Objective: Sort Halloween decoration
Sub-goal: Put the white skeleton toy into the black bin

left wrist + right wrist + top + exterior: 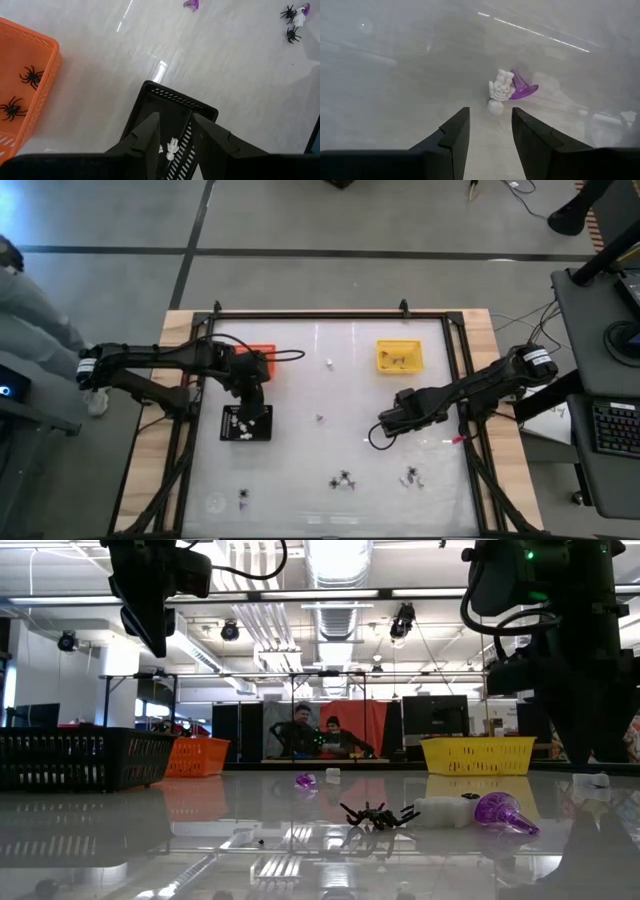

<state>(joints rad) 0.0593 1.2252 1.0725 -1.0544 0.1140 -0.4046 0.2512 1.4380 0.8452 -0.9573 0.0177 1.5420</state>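
On the left side of the table, the left gripper point(252, 402) hangs over the black tray point(246, 423). Its fingers point(145, 137) are spread apart. A tiny white skeleton point(172, 148) shows between them, but I cannot tell if it is held or already lying in the tray. A few white trinkets point(237, 420) lie in the black tray. Just beyond it, farther back, is the orange tray point(25, 102), and two black spiders point(31, 76) lie inside it.

In the middle of the table, a small white piece point(329, 363) sits toward the far side and a small purple piece point(319, 418) sits nearer. Close to the near edge there is a dark spider point(243, 496) on the left and a spider bunch point(343, 480) in the middle.

On the right, the yellow tray point(399, 356) sits far back with a few brownish bits point(398, 359) in it. The right gripper point(385, 423) hovers over the table nearer than that tray. Its fingers point(451, 135) are apart and hold nothing. In front of them lie a white skeleton point(500, 90) touching a purple witch hat point(521, 86).

I think the sorting is partly done. Each tray already has some things in it. At least six trinkets are still loose on the table, so there is more to pick up.
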